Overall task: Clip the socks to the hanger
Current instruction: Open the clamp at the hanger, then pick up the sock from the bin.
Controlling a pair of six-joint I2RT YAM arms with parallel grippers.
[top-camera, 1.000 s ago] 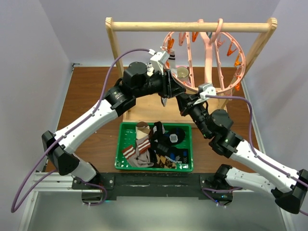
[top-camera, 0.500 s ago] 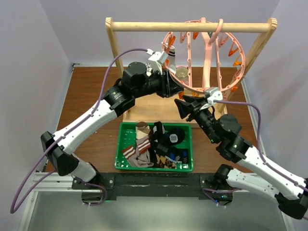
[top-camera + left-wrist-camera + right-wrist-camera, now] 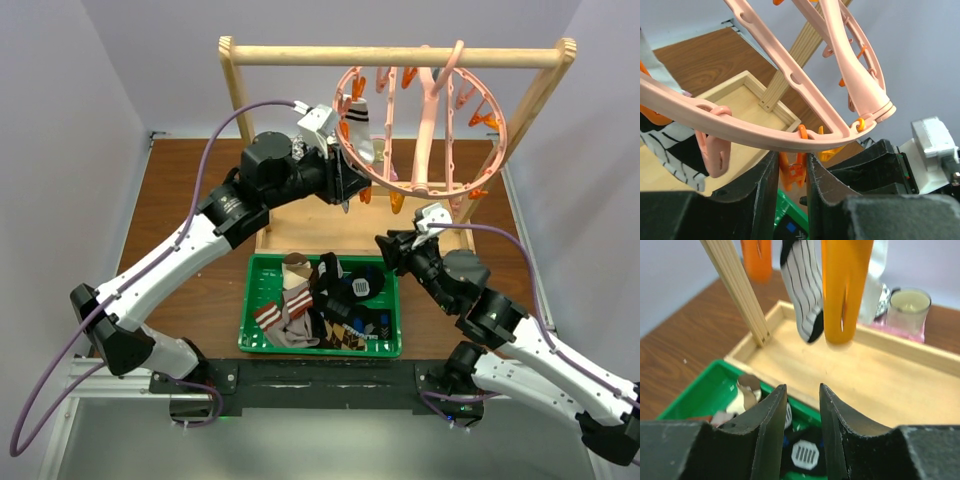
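A light wooden rack [image 3: 300,55] stands at twelve o'clock on a brown table [image 3: 190,200]. A green bin [image 3: 248,300] sits at six o'clock. Behind the rack's base, a glass jar [image 3: 909,305] rests on a pink cloth [image 3: 918,333].

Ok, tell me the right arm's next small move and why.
Probably lower the right pincer into the green bin to grab a sock: it hangs empty and open above the socks, while the left pincer appears to pinch an orange clip on the hanger.
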